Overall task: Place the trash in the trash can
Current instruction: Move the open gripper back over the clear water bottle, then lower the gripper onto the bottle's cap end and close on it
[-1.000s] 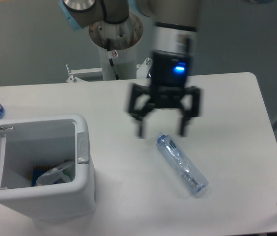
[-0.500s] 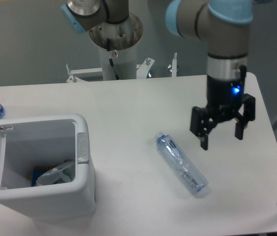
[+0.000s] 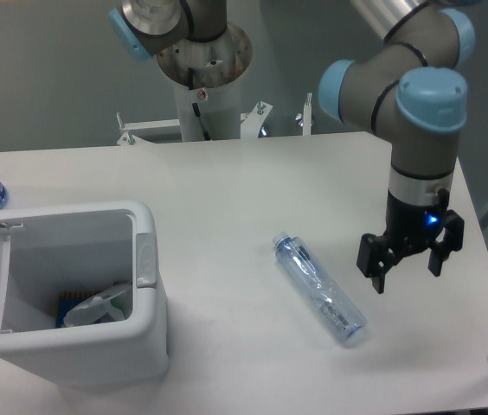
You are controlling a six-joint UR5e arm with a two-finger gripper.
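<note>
Even, diffuse overhead light fills the scene, bright without harshness. The white matte table (image 3: 227,190) reads slightly bluish-grey, with no blown-out glare. Shadows are soft and faint: a pale one lies beside the crushed clear bluish plastic bottle (image 3: 319,290), and a dim one sits under the white rectangular plastic trash can (image 3: 97,337). A small blue indicator light glows on the black two-finger gripper (image 3: 408,270). The picture is low-resolution and mildly soft overall; edges show no marked distortion.
</note>
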